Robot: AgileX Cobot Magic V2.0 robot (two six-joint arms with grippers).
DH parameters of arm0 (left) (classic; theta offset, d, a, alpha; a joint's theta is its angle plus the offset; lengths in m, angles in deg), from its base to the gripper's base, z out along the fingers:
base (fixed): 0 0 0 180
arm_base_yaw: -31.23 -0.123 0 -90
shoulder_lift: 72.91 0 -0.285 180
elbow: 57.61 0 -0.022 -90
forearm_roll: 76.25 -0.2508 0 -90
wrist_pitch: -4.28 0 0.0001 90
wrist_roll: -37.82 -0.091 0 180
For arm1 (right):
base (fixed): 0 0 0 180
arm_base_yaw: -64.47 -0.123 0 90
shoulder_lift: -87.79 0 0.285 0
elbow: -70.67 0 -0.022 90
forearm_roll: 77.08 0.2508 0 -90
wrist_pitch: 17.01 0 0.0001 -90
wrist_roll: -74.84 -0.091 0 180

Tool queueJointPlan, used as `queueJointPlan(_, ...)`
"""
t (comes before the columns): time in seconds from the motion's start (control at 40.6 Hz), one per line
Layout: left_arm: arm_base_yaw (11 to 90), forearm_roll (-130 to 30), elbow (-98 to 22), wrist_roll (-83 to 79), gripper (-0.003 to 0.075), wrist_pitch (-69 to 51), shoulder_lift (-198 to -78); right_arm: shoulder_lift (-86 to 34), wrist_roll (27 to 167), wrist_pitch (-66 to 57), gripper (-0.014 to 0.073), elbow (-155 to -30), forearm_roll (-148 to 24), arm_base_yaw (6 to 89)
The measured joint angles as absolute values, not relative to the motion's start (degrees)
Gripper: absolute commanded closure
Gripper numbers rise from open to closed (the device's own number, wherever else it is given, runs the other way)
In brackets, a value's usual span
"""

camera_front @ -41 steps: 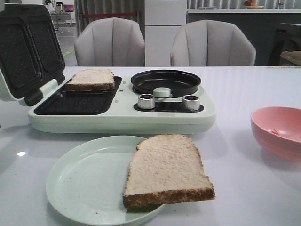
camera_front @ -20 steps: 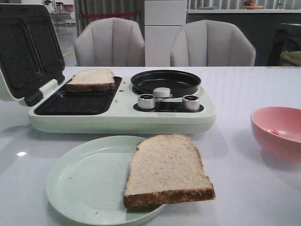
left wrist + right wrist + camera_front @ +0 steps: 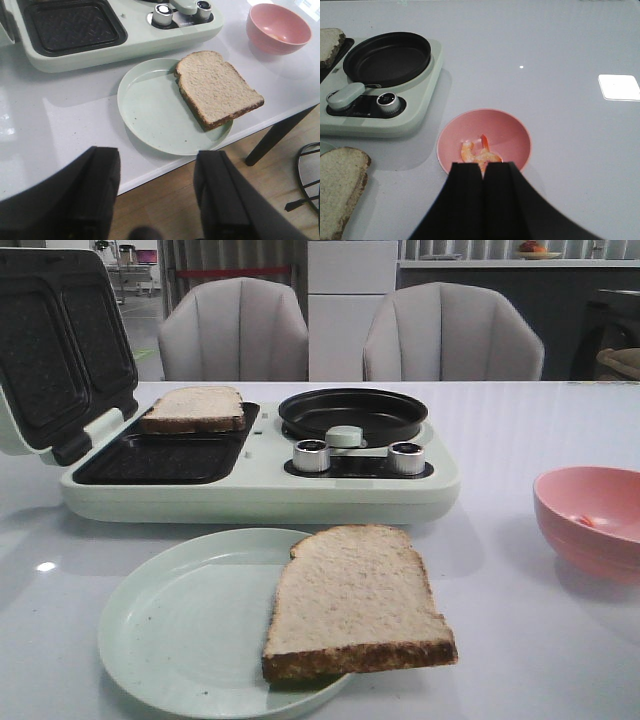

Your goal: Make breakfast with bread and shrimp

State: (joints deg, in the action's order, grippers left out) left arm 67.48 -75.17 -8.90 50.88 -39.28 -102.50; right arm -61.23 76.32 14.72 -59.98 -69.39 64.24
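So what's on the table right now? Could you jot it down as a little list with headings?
Appliance: pale green breakfast maker, lid open, with a grill tray and a round black pan
Bread: one slice at the back of the grill tray; another slice on the green plate, overhanging its rim
Shrimp: the shrimp lies in the pink bowl
Left hand: left hand open, near the table's edge
Right hand: right hand shut, empty, on the near side of the bowl

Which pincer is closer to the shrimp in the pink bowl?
Right. The right pincer, fingers together, hangs on the near side of the bowl, pointing toward the shrimp. The left pincer, open, sits back past the table's near edge by the plate, well away from the bowl.
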Motion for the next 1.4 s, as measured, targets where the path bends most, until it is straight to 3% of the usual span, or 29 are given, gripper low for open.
queueJointPlan(0.32,67.5,-75.2,-8.8,50.9,0.0401,-39.2,-102.5,-61.0,76.3,15.0,0.0560,-60.0,-66.4,64.2)
queueJointPlan(0.369,67.5,-75.2,-8.8,50.9,0.0406,-39.2,-102.5,-60.5,76.3,15.7,0.0501,-60.0,-66.4,64.2)
queueJointPlan(0.517,67.5,-75.2,-8.8,50.9,0.0412,-38.7,-102.5,-56.0,76.4,18.4,0.0201,-60.0,-64.7,64.2)
queueJointPlan(0.591,67.5,-75.2,-8.8,50.9,0.0412,-37.8,-102.5,-52.2,76.5,20.7,0.0136,-60.2,-62.6,64.2)
queueJointPlan(0.812,67.5,-75.2,-8.8,50.9,0.0412,-35.9,-102.5,-39.0,83.4,23.7,0.0180,-60.6,-49.3,63.5)
queueJointPlan(1.182,67.5,-75.2,-8.8,50.9,0.0412,-35.4,-102.5,-16.1,110.0,21.6,0.0180,-62.4,-15.3,54.3)
queueJointPlan(1.403,67.5,-75.2,-8.8,50.9,0.0412,-35.2,-102.5,-3.6,120.0,18.6,0.0180,-66.6,-4.0,51.4)
